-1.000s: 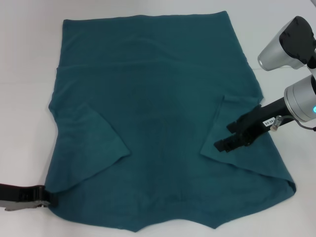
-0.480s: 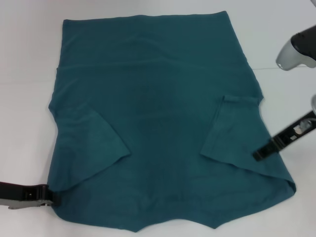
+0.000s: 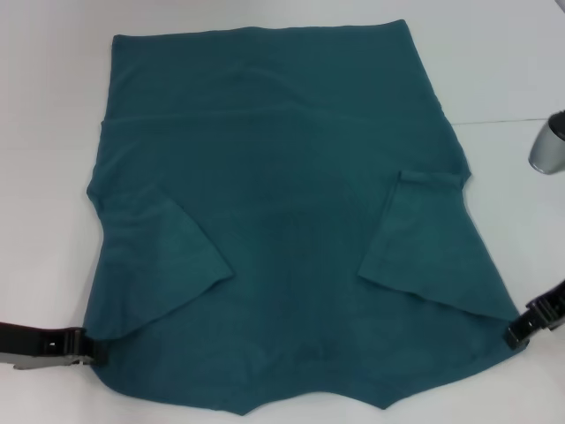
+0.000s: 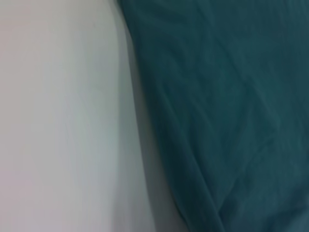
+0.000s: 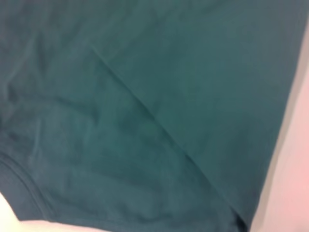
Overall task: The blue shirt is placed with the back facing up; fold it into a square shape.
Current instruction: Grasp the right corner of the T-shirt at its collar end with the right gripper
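Observation:
The blue shirt [image 3: 282,221] lies flat on the white table [image 3: 44,177], plain side up, with both short sleeves folded inward over the body. My left gripper [image 3: 88,349] rests low on the table at the shirt's near left corner, touching its edge. My right gripper [image 3: 519,333] is at the shirt's near right corner, right at the cloth's edge. The left wrist view shows the shirt's edge [image 4: 231,96] beside bare table [image 4: 58,121]. The right wrist view is filled with shirt cloth [image 5: 145,96] with a diagonal fold line.
A silver part of my right arm [image 3: 549,146] shows at the right edge of the head view. White table surrounds the shirt on the left, right and far sides.
My right gripper has moved off the folded right sleeve, outward and nearer, down to the shirt's near right corner. The left gripper and the shirt have not moved.

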Robot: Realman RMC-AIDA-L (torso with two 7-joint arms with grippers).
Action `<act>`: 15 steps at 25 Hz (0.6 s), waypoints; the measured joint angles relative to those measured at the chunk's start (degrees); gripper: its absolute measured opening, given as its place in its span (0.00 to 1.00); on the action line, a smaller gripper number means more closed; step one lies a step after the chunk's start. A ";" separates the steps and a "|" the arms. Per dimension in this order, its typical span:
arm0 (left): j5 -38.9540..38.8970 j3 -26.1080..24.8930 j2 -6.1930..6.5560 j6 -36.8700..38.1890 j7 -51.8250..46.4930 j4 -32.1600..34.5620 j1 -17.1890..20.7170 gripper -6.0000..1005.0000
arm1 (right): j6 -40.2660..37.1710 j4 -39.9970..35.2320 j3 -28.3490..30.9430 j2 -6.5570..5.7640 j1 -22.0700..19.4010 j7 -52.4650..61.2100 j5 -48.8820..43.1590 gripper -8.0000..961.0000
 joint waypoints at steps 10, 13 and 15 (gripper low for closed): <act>0.00 0.08 -0.05 0.00 0.30 0.00 -0.41 0.02 | 2.48 0.09 0.16 0.13 -2.81 1.95 0.22 0.76; 0.00 0.10 -0.18 0.00 0.31 -0.01 -0.44 0.02 | 3.85 0.86 -0.05 0.32 -2.84 1.97 0.24 0.76; 0.00 0.09 -0.23 0.00 0.32 -0.06 -0.45 0.02 | 4.70 1.80 -0.05 0.36 -2.75 1.97 0.24 0.76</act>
